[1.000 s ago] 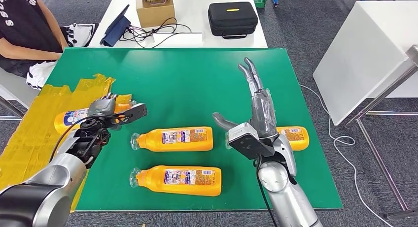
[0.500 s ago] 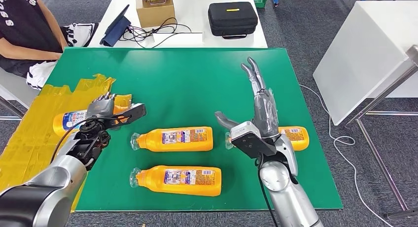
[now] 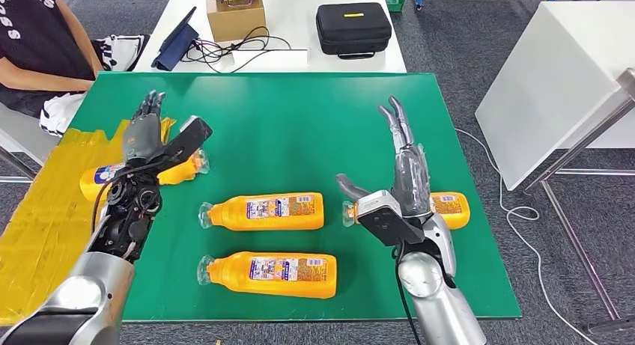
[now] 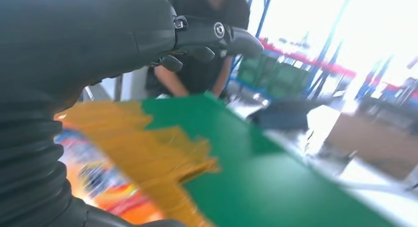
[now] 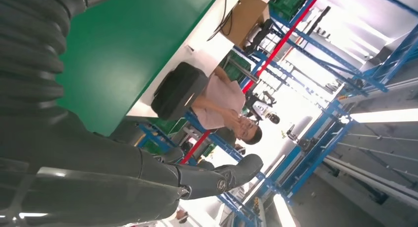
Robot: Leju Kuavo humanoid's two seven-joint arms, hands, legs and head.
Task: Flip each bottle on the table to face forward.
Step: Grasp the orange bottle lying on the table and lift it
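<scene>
My left hand (image 3: 150, 139) hovers with fingers spread and empty above the far-left bottle (image 3: 101, 180) on the yellow tape (image 3: 45, 210); my right hand (image 3: 397, 188), fingers apart too, hangs over the right bottle (image 3: 449, 206). I'd lower squarely, wrap each bottle's middle, then roll. Two more bottles (image 3: 262, 211) lie mid-desk (image 3: 284, 120).

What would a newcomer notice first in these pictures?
Four orange bottles lie on their sides on the green table. Both silver arms rise over it with fingers spread: the left hand above the bottle on the yellow tape, the right hand above the rightmost bottle.
</scene>
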